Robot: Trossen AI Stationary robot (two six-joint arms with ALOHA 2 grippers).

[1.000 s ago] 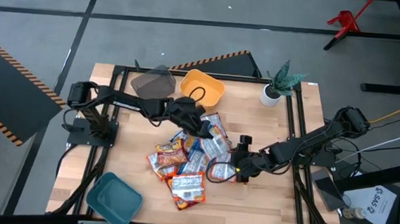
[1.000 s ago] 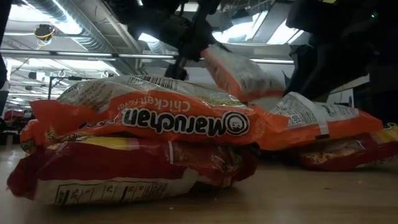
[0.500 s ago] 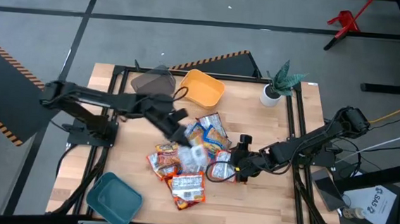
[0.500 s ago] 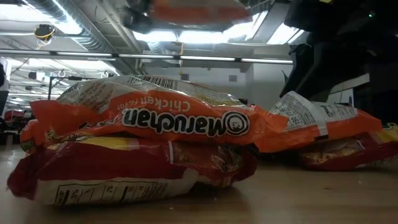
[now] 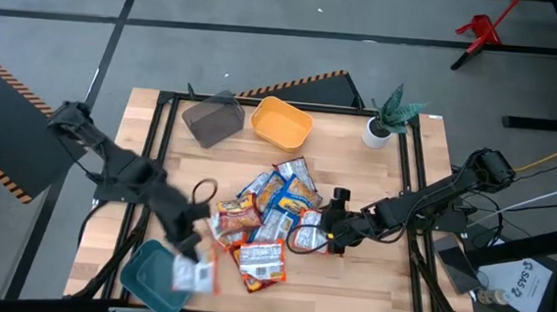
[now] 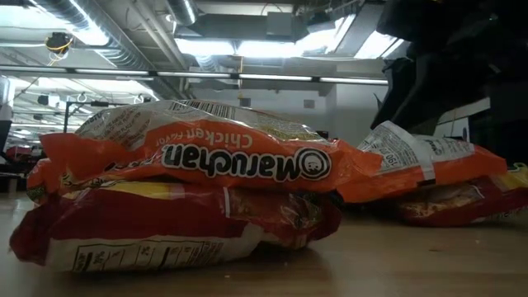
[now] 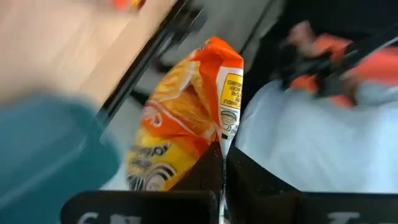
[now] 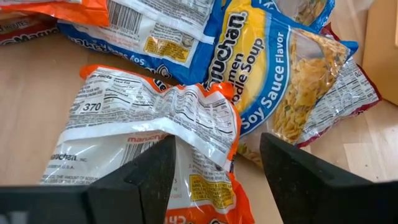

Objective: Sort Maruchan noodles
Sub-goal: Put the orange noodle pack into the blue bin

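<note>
Several Maruchan noodle packets [image 5: 264, 219] lie heaped mid-table, orange, red and blue; the low view shows an orange one [image 6: 190, 157] resting on a red one. My left gripper [image 5: 188, 253] is at the near left, shut on an orange packet [image 7: 186, 118] beside the teal bin [image 5: 152, 277]. My right gripper [image 5: 336, 235] stands open at the heap's right side. Its fingers are on either side of an orange-and-white packet [image 8: 155, 118] lying print-side up on the wood. My left gripper pinches the orange packet's crimped end seam [image 7: 224, 138] between its two fingers [image 7: 205, 171]. The fingers slant downward toward the table's near edge. The packet reaches out beyond the fingertips, lifted clear of the table, at the teal bin's right rim [image 5: 189, 280].
A grey bin [image 5: 212, 119] and a yellow bin [image 5: 281, 122] stand at the far edge, with a potted plant [image 5: 387, 119] at the far right. Bare wood lies along the near edge to the right of the teal bin.
My left gripper has stayed shut on the orange packet. It has lifted the packet off the heap's far side and swung it quickly toward the table's near left, to the teal bin. The heap and my right gripper have kept still.
</note>
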